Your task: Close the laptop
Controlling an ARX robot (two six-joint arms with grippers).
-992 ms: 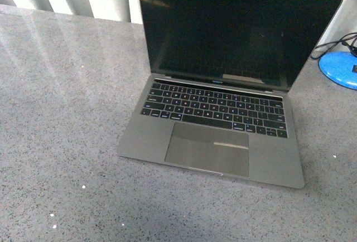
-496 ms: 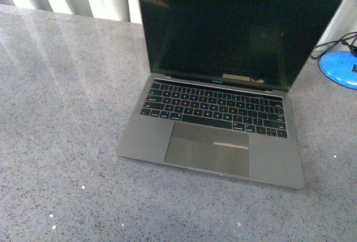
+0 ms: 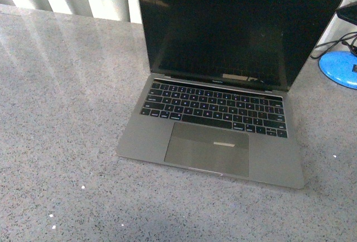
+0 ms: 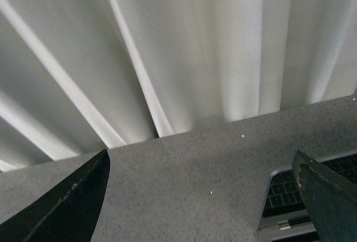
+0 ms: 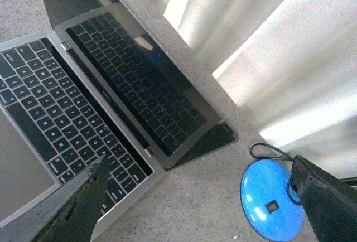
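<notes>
— Starting left: how is the left tool (image 4: 201,214)?
— Fingers spread wide, holding nothing, above the speckled grey worktop (image 3: 61,114) beside the laptop (image 4: 281,194) corner.
— And the laptop itself?
— Open on the worktop, centre-right, dark screen upright. A blue disc (image 3: 340,68) lies just right of it; the right tool (image 5: 201,214) hangs above them, wide too, empty.

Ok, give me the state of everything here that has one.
laptop: open, lid upright, screen dark.
left gripper: jaws wide apart, holding nothing.
right gripper: jaws wide apart, holding nothing.
blue disc: lying flat on the table, beside the laptop.
</notes>
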